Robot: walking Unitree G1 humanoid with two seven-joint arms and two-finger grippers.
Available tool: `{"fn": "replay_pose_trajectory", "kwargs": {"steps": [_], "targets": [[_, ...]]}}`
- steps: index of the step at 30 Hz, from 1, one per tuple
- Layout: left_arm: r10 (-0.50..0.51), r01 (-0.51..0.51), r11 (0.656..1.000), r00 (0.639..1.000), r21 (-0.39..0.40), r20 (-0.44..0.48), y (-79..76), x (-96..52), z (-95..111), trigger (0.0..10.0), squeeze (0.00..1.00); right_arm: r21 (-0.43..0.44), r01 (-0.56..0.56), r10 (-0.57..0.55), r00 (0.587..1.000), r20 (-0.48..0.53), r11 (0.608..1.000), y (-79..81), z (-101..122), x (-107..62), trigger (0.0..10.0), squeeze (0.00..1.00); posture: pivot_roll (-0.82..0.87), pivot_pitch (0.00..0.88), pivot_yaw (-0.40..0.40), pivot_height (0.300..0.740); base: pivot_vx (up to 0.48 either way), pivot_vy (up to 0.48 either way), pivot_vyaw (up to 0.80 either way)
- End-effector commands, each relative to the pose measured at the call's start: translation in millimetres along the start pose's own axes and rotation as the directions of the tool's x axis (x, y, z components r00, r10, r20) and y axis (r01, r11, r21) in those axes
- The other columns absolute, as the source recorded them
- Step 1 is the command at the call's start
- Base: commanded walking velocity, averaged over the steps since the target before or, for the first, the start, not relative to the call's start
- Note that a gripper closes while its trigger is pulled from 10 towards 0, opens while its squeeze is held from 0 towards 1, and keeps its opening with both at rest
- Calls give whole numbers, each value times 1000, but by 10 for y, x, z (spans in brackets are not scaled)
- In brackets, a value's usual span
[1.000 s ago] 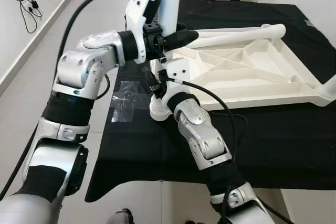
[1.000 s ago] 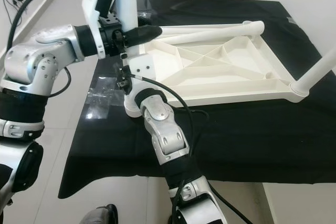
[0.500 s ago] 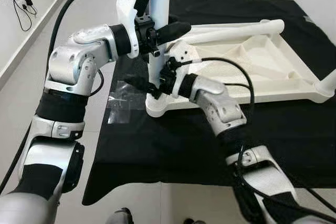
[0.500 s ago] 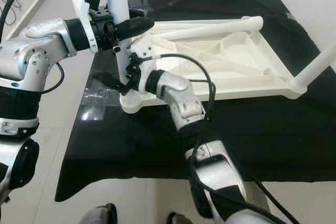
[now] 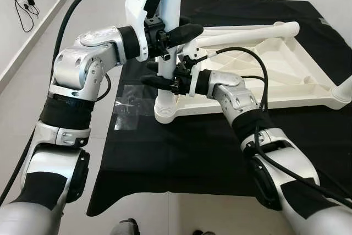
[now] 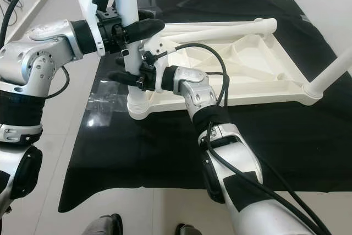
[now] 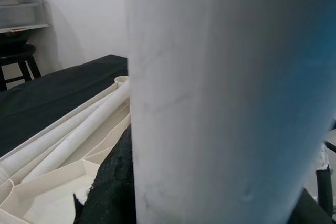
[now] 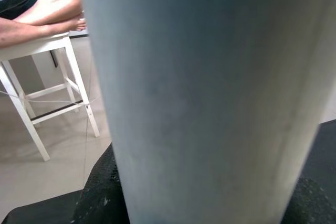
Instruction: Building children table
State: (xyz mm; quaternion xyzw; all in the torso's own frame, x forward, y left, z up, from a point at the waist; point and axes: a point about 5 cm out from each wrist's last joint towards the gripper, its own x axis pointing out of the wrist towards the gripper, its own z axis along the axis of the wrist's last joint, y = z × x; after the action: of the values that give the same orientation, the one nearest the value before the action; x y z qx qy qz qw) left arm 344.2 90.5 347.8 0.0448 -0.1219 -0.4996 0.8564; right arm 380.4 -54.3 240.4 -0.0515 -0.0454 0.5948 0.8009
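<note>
Upside down on the black-draped table (image 5: 181, 152) lies the white tabletop (image 5: 258, 75), ribbed underneath. Its white leg (image 5: 166, 37) stands upright in the near-left corner socket. Left tool (image 5: 179, 32) grasps the leg higher, right tool (image 5: 159, 81) lower, apparently clamped. Right wrist view catches a white stool (image 8: 37, 77) beyond.

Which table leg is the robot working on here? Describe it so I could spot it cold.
On the black-covered table lies an upturned white tabletop. At its near left corner socket stands the upright white leg, with the left gripper above and the right gripper below. Two other legs lie flat; another sticks up at the right corner.
</note>
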Motion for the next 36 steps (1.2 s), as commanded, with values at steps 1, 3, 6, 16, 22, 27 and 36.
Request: {"fn": "replay_pose_trajectory", "kwargs": {"steps": [1,3,6,16,22,27,36], "targets": [[-35,35,999,999,-5,-22,-72,67,-62,0,0,38,-117,117,993,-12,992,152,-82,177,0,0,149,158,-52,740,0,0,0],[-32,33,999,999,8,-29,-65,69,-65,0,0,50,-109,109,994,5,993,138,-98,171,0,0,143,159,-52,740,0,0,0],[2,-2,1000,1000,-1,-13,-26,68,-52,4980,55,58,-83,81,996,32,995,121,-110,152,0,0,142,159,-50,740,0,0,0],[30,-30,999,999,-9,-14,9,50,-19,10000,1000,100,476,-462,876,-139,874,90,-611,-53,0,0,146,156,-67,740,0,0,0],[45,-45,999,998,3,-37,47,33,-44,10000,0,145,735,-709,678,-195,663,645,-929,70,0,0,138,150,-43,740,0,0,0],[40,-40,999,999,4,-30,46,66,-29,0,0,156,696,-688,717,-110,700,539,-754,289,0,0,138,140,-40,740,0,0,0],[32,-32,999,999,3,-32,37,38,-35,0,0,105,697,-683,717,-140,710,496,-712,221,10000,0,142,136,-43,740,0,0,0]]}}
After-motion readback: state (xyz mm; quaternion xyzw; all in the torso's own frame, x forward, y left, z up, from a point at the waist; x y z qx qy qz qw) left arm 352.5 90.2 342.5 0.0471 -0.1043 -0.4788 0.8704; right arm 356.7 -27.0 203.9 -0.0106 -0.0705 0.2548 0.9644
